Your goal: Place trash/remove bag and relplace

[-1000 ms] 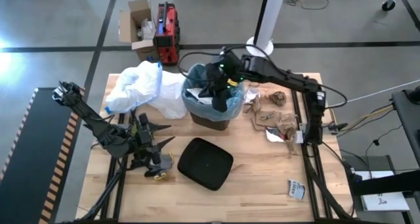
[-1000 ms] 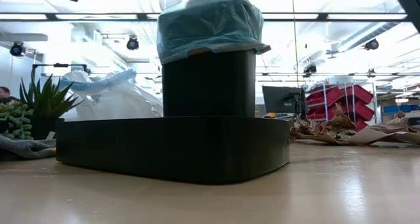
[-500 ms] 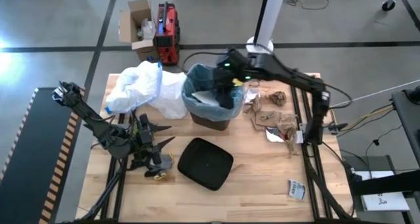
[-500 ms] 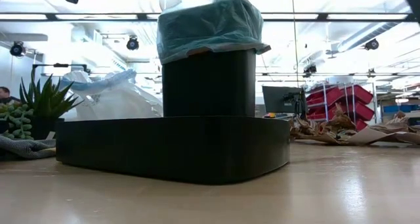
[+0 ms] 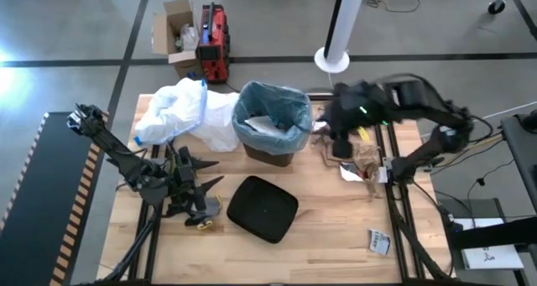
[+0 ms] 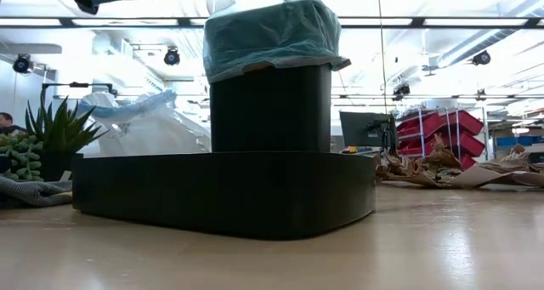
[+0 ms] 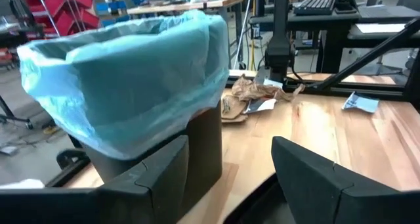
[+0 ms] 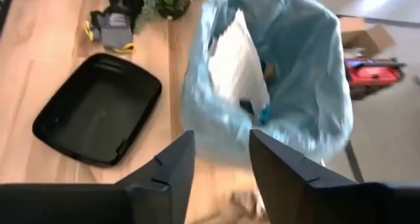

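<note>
R hand (image 5: pixel 342 141) sits just right of the bin (image 5: pixel 270 143), above the brown paper scraps (image 5: pixel 351 152) on the desk (image 5: pixel 319 227). Its wrist view shows both fingers (image 8: pixel 167 168) apart w/ nothing between them, so spread and empty. L hand (image 5: pixel 195 184) waits at near-left of desk, by the gloves and small plant; fingers (image 7: pixel 154 168) also spread, nothing held.

Blue bag (image 5: pixel 294 122) lines the bin, rim folded over the edge all round. We see white paper inside the bag, plus some small dark bits; can't tell exactly what they are. Trash not yet binned: brown paper pile right of bin, one white/grey wrapper (image 5: pixel 379 241) at near-right corner, well apart from the rest. Black lid/tray (image 5: pixel 262 208) lies near side of bin. White plastic bag (image 5: pixel 180 110) heaped left of bin.

Our read: trash-loading step, part done; bag swap not begun. Next move calls for R hand dropping onto a paper scrap, pinching it, carrying over bin opening. Scraps overlap, so may lift >1 pc.
</note>
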